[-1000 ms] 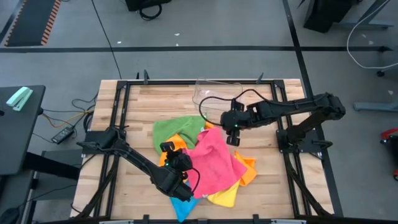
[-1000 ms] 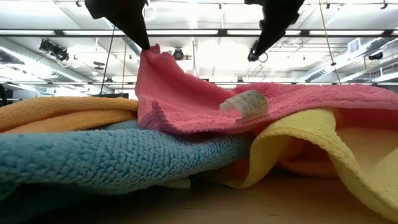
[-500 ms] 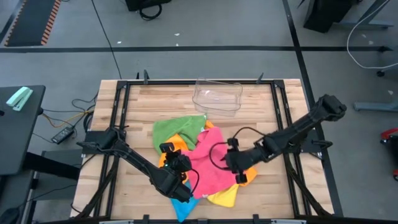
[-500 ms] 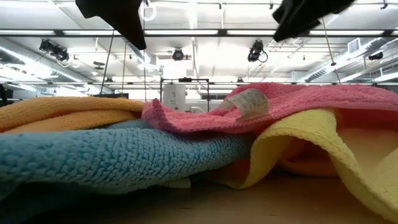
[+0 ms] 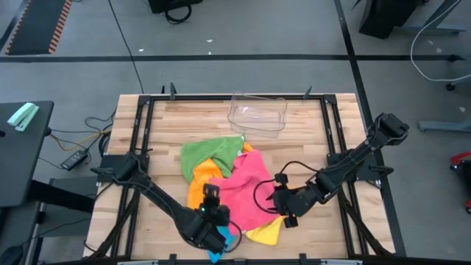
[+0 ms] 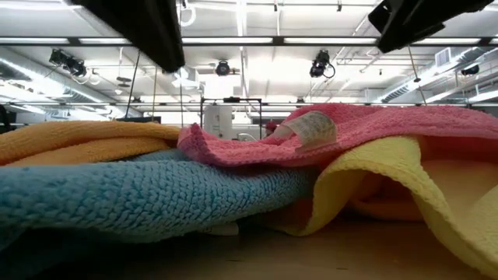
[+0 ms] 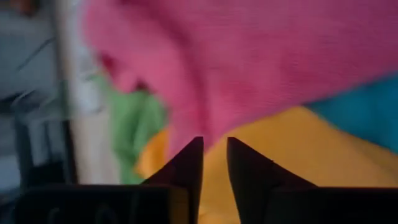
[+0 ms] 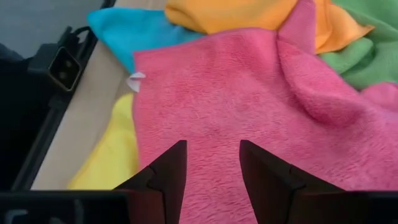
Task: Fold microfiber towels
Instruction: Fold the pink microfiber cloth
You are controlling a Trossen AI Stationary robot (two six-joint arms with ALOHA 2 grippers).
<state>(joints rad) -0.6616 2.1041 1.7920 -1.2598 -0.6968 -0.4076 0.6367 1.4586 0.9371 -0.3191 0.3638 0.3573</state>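
Observation:
The microfiber towels lie in a loose heap in the middle of the table. The pink one (image 5: 246, 184) is on top. Green (image 5: 210, 153) and orange (image 5: 200, 190) lie to its left, yellow (image 5: 266, 232) and blue (image 5: 216, 252) toward the near edge. My left gripper (image 7: 214, 155) hovers at the heap's near left (image 5: 212, 199), open a little, with orange cloth showing through the gap. My right gripper (image 8: 213, 155) hovers over the pink towel's right part (image 5: 277, 197), open, with nothing between its fingers.
A clear plastic tray (image 5: 257, 114) stands at the table's far side, behind the heap. Black frame rails (image 5: 140, 140) run along the table's left and right sides. Bare wood lies left of the heap and along the far edge.
My left gripper has let go of the pink towel's raised corner and gone down toward the near edge. The corner has fallen back flat onto the heap. My right gripper has swung from beside the tray toward the near edge and down, to the pink towel's right side.

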